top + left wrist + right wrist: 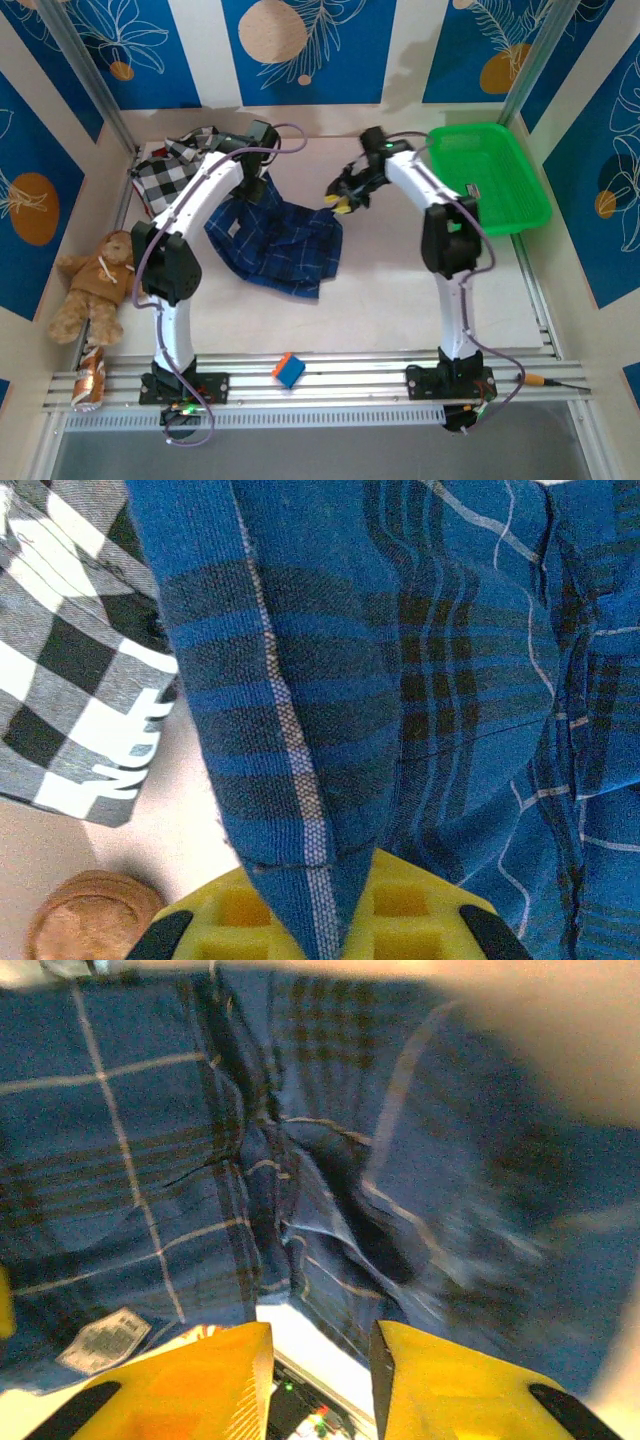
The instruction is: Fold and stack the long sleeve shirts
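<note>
Blue plaid shirt (pixel 285 245) rumpled mid-table, far edge clamped between left gripper (pixel 325 930) fingers. Right gripper (pixel 320 1370) at shirt's right corner, jaws apart, holding nothing. Checked shirt (pixel 175 170) lying far-left. Green basket (pixel 490 180) far-right.

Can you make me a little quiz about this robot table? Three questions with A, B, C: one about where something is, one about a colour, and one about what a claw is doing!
1. Where at the pale table does the brown plush teddy bear sit?
A the middle; B the back right corner; C the left edge.
2. What colour is the plastic mesh basket?
A red; B green; C yellow.
3. What is the left gripper doing?
A pinching the dark blue plaid cloth shirt; B standing open; C holding a cup.
Answers: C, the bear slumps at the left edge in the top view; B, its mesh is bright green; A, blue cloth is nipped between the yellow fingers.
</note>
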Tool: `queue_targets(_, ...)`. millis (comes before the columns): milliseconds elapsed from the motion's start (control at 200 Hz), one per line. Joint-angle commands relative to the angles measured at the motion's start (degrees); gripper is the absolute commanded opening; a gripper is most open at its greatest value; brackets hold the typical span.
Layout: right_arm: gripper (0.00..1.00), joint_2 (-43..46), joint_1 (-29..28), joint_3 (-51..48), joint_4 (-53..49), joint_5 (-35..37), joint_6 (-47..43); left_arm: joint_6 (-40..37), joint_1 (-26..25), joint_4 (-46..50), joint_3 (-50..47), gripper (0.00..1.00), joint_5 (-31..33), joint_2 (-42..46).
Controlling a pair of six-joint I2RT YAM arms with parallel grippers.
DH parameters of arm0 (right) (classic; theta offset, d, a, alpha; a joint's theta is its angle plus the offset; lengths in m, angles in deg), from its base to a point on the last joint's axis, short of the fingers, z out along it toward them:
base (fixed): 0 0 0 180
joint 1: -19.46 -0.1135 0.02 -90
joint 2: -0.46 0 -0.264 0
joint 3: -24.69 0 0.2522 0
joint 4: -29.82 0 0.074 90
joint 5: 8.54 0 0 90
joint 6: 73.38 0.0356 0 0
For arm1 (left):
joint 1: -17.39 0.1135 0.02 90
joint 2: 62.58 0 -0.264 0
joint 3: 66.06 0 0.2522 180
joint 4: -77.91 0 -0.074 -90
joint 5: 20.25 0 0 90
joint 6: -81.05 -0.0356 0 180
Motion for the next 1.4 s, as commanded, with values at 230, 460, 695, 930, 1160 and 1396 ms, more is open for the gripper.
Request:
queue_targets(230,0.4,12.04,10.77,-18.48,-1.04,2.5,-6.15,1.22,-8.78,6.64,8.57,0.0,5.84,-7.33)
queue_targets(460,0.4,12.2,11.7,-19.53,-0.66,2.24,-6.62,7.94,-14.83,9.56,11.07,0.0,2.01,-11.67)
queue_targets(695,0.4,11.45,11.99,-19.44,-0.67,1.6,-7.39,13.15,-18.3,10.3,13.17,0.0,-2.44,-14.99)
queue_targets(930,0.4,11.55,12.14,-21.1,0.02,1.3,-7.84,18.23,-19.19,8.11,13.17,0.0,-9.36,-16.28)
queue_targets(1160,0.4,11.76,12.19,-23.12,1.1,1.24,-7.81,20.47,-21.09,6.91,12.95,0.0,-13.07,-17.49)
queue_targets(1396,0.4,11.16,12.23,-23.77,1.86,1.73,-7.63,23.24,-22.14,2.08,10.0,0.3,-22.0,-15.43)
